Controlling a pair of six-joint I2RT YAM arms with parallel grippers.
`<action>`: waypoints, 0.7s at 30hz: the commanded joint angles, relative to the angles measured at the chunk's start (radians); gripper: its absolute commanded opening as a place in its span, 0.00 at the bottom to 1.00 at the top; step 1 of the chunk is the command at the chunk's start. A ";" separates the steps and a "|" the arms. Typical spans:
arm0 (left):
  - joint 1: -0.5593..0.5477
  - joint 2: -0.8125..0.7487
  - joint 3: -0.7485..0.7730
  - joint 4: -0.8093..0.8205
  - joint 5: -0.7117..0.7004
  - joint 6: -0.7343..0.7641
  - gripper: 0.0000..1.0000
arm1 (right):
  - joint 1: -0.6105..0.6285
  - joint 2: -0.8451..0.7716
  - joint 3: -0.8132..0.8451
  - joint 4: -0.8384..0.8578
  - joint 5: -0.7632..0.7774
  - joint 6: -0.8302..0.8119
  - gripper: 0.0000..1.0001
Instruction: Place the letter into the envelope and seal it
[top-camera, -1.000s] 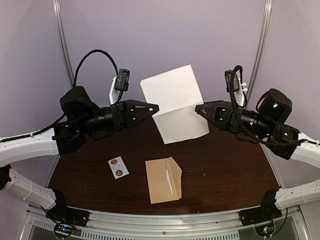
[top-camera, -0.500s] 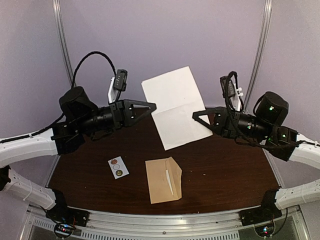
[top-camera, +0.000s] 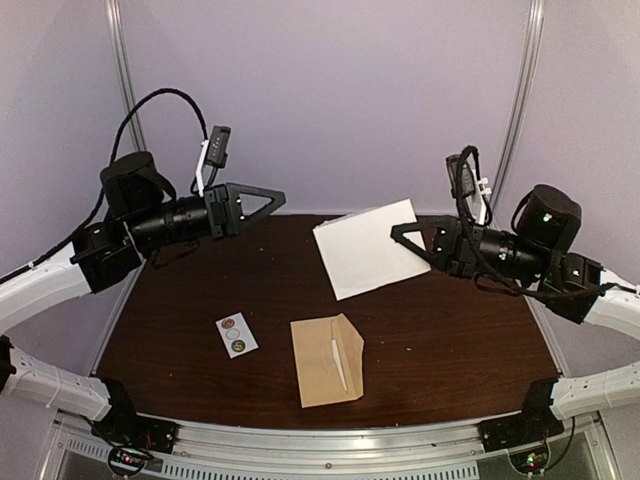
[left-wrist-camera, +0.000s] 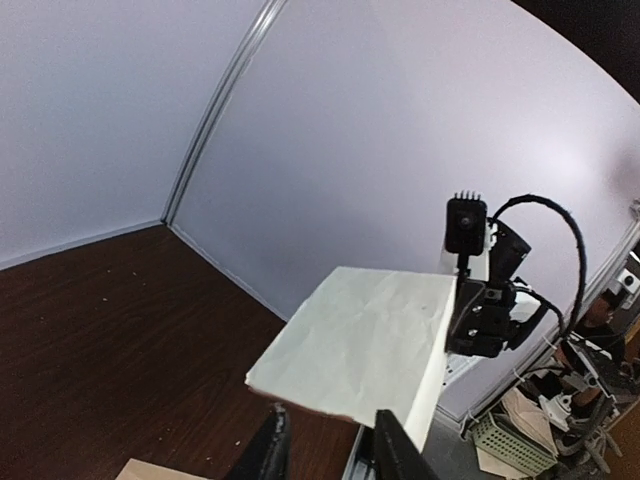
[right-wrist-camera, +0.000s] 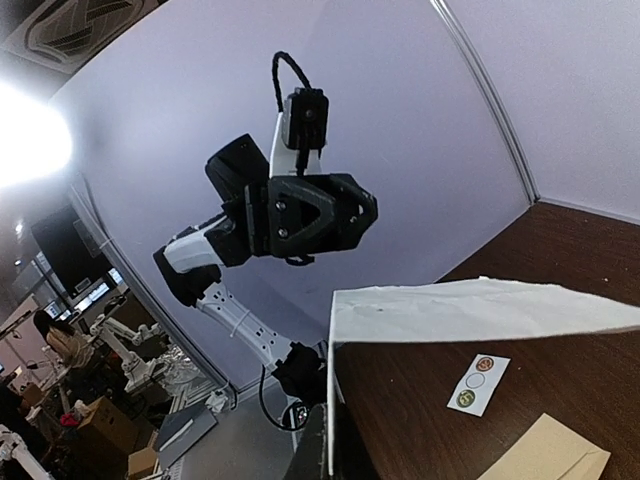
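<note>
- Pinching the letter (top-camera: 365, 250) by its right edge with the right jaws, closed on the paper; raised and tilted above the far side of the tabletop (top-camera: 450, 330), probably for carrying over to the envelope.
- Standing off to the left of the sheet with the left jaws parted and empty, touching no paper; visible from the left wrist as two dark fingertips (left-wrist-camera: 268, 452) with a bare gap, perhaps ready to steady or re-grip.
- Lying flat near the front middle of the tabletop: envelope (top-camera: 322, 362), well apart from the letter, untouched, flap seemingly turned out to the right, likely to leave the mouth free for loading.
- Resting just left of the envelope: sticker card (top-camera: 237, 335), small, white, with round dots, likely kept for the seal.
- Reading the letter as thin matte white paper, faintly wrinkled, apparently folded over into a double layer, limp enough to droop from a one-sided pinch.
- Reading the envelope as tan kraft paper, stiffer, rectangular, with a pointed flap and a narrow pale strip near the fold.
- Reading the tabletop as dark brown, smooth, faintly speckled.
- Judging progress as early: letter not yet inserted, sealing not begun.
</note>
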 joint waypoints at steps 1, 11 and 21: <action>0.005 0.041 0.202 -0.250 -0.018 0.244 0.36 | -0.002 0.035 0.054 -0.094 -0.005 -0.041 0.00; -0.056 0.228 0.367 -0.404 0.203 0.428 0.69 | -0.001 0.145 0.140 -0.222 -0.097 -0.079 0.00; -0.116 0.322 0.359 -0.470 0.229 0.462 0.72 | 0.000 0.210 0.209 -0.336 -0.146 -0.137 0.00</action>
